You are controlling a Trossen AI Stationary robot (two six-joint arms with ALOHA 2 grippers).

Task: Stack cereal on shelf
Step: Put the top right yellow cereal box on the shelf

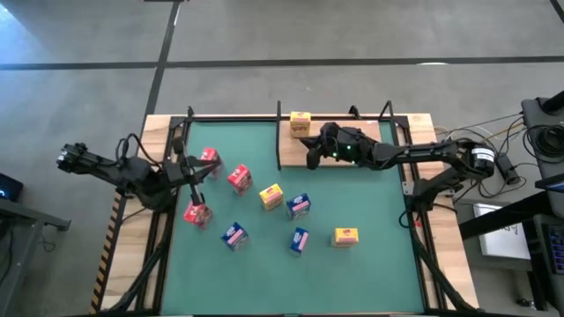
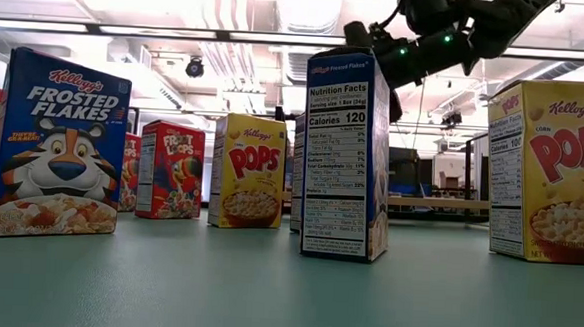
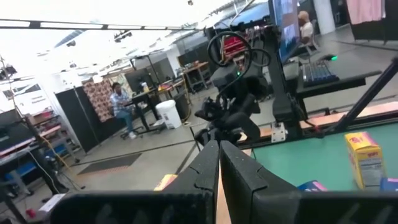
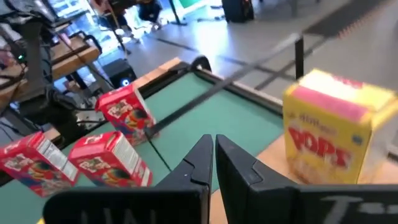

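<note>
- High view shows the desk (image 1: pixel 159 132), pale wood around a flat green mat (image 1: pixel 352 264); eight small cereal boxes stand loose on the mat, so the stacking looks barely begun.
- The shelf (image 1: pixel 370 132), a light-wood board with thin black posts, lies along the far edge and carries one yellow cereal box (image 1: pixel 300 123).
- The right gripper (image 1: pixel 314 156) hangs over the shelf's near edge, just beside that box, fingers pressed together and holding nothing; my guess is a box was just placed.
- The left gripper (image 1: pixel 196 173) waits among the red boxes (image 1: pixel 239 178), also closed and empty.
- Next move, I'd judge: the right gripper stays at the shelf, up against the yellow box already there; glossy printed cardboard, crisp-edged, light and easy to tip.
</note>
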